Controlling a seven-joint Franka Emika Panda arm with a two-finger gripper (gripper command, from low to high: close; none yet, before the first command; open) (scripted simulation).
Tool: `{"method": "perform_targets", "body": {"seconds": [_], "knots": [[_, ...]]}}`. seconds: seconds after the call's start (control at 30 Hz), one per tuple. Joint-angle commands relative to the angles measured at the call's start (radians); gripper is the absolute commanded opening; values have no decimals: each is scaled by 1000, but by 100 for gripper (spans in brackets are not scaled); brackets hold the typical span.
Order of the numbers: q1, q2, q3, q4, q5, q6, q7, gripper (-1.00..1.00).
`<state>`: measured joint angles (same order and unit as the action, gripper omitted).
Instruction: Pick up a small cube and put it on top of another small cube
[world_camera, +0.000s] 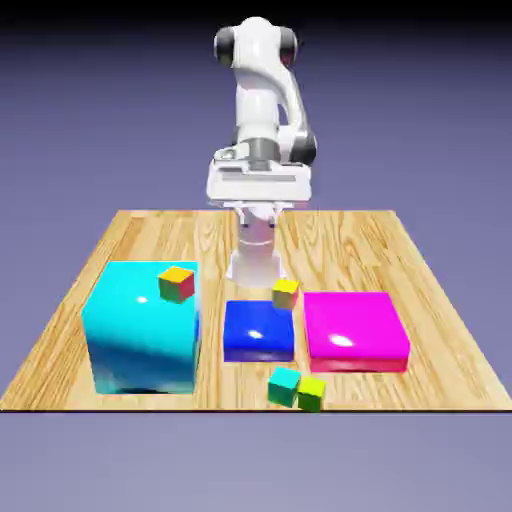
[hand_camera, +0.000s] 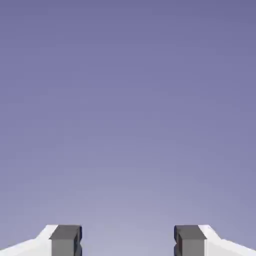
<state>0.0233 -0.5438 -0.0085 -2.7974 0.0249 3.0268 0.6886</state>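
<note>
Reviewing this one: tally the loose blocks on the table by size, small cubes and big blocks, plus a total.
Small cubes: 4 (orange-red, yellow, teal, lime-green)
Big blocks: 3 (cyan, blue, magenta)
Total: 7

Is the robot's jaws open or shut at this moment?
Open. In the hand view, the two grey finger tips stand wide apart, and only the plain backdrop shows between them.

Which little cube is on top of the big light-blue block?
The orange-and-red cube, on the exterior view's left. It alone sits up on the big light-blue block.
</note>
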Motion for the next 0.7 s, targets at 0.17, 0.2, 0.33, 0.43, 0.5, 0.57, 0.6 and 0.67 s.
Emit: {"method": "perform_targets", "body": {"seconds": [0.17, 0.2, 0.33, 0.43, 0.5, 0.57, 0.6, 0.67], "knots": [[56, 131, -42, 63, 124, -51, -261, 0], [66, 152, -49, 73, 144, -59, -304, 0], [103, 239, -77, 115, 227, -93, -478, 0], [132, 305, -98, 146, 289, -118, -609, 0], [150, 348, -112, 167, 330, -135, -696, 0], [169, 392, -126, 188, 371, -152, -783, 0], [179, 413, -133, 199, 392, -161, -826, 0], [197, 457, -147, 219, 433, -178, -913, 0]]}}
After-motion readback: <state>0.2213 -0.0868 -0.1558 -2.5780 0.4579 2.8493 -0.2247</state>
